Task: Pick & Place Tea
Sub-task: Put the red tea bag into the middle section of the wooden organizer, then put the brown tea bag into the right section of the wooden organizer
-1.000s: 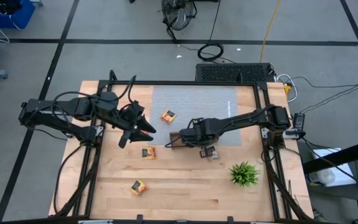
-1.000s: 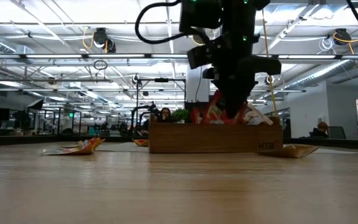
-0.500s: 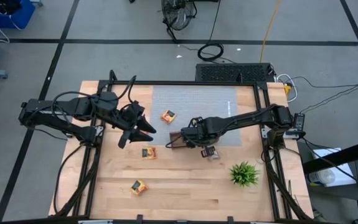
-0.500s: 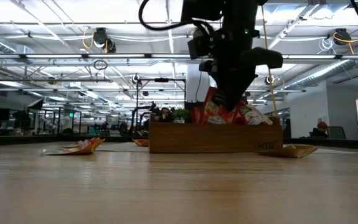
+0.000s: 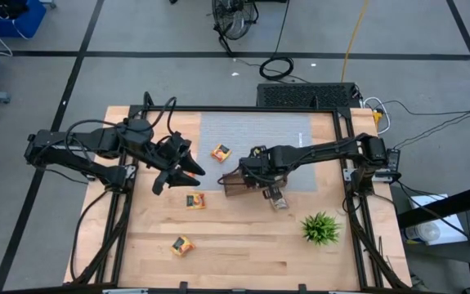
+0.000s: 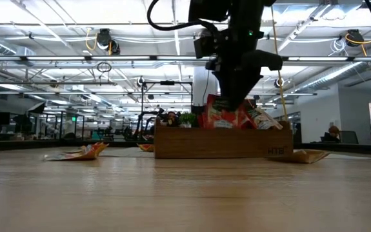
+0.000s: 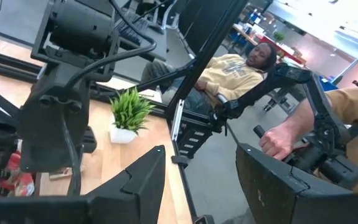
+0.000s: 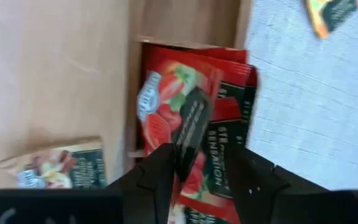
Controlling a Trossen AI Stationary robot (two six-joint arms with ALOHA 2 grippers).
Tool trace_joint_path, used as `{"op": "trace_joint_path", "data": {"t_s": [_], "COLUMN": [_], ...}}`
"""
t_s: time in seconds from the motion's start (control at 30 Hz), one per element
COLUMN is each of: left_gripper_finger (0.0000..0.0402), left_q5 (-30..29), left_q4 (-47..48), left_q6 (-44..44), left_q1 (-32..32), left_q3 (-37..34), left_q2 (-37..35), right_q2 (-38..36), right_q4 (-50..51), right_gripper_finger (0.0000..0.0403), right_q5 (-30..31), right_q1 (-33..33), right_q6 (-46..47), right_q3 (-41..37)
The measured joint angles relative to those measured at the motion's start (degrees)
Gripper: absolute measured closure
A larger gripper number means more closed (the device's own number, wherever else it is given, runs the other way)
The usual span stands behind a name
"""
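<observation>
The right tool (image 5: 252, 167) hangs over the wooden tray (image 5: 233, 184) near the bench (image 5: 243, 245) centre. In the right wrist view its two dark fingers (image 8: 157, 171) stand apart, with a red sachet (image 8: 185, 127) showing in the gap between them; whether the pads touch it I cannot tell. That sachet lies on a stack of red sachets (image 8: 231, 118) in the tray compartment below the tool. In the low view red sachets (image 6: 220, 116) stick up above the tray's (image 6: 220, 145) rim, just under the right tool (image 6: 237, 96).

The left tool (image 5: 181, 167) waits at about 9 o'clock from the tray, well apart from it, its fingers (image 7: 144, 180) spread with nothing between them.

Loose tea on the bench: an orange sachet (image 5: 221, 152) on the grey mat (image 5: 255, 131) at about 11 o'clock from the tray, another (image 5: 194, 200) at about 8 o'clock just below the left tool, a third (image 5: 182, 245) farther out toward 7 o'clock, and a pale one (image 5: 278, 202) just beside the tray at about 4 o'clock. The green plant (image 5: 320, 228) stands at about 4 o'clock, beyond that pale sachet

A person in a yellow top (image 7: 228, 68) sits beyond the bench, and a hand (image 7: 281, 138) grips a handle nearby
</observation>
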State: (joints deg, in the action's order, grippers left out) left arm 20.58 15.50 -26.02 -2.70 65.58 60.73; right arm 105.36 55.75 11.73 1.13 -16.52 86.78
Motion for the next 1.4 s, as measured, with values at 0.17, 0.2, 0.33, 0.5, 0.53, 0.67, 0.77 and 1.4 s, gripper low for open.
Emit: {"op": "trace_joint_path", "data": {"t_s": [0.17,0.2,0.33,0.5,0.53,0.67,0.77,1.4], "left_gripper_finger": [0.0204,0.0204,0.0204,0.0204,0.0204,0.0204,0.0204,0.0204], "left_q5": [0.13,0.13,0.13,-0.02,-0.13,-0.15,-0.2,-2.95], "left_q4": [-0.14,-0.21,-0.61,-0.8,-0.96,-0.99,-1.02,-0.36], "left_q6": [0.02,0.02,0.32,0.48,0.38,-2.45,-4.13,-12.87], "left_q1": [0.0,0.0,0.0,0.11,0.11,0.55,0.55,2.84], "left_q3": [0.0,0.0,0.0,0.0,0.0,0.0,0.0,-0.02], "left_q2": [0.0,0.0,0.0,0.0,0.0,0.01,0.0,3.12], "right_q2": [-0.64,-1.01,-2.42,-5.56,-6.38,-8.87,-10.03,-11.15], "right_q4": [-0.92,-1.09,-2.26,-2.01,-0.82,5.99,7.93,-6.71], "right_gripper_finger": [0.0273,0.0273,0.0273,0.0273,0.0273,0.0272,0.0272,0.0272], "right_q5": [1.59,1.64,1.9,2.09,1.95,-0.04,-0.13,-1.19], "right_q1": [0.0,0.0,-0.38,-0.7,-0.7,1.57,4.64,20.35], "right_q6": [-1.66,-2.15,-2.56,4.67,7.13,17.42,21.15,24.57], "right_q3": [0.0,0.0,0.0,0.02,0.02,0.02,-1.37,-19.22]}}
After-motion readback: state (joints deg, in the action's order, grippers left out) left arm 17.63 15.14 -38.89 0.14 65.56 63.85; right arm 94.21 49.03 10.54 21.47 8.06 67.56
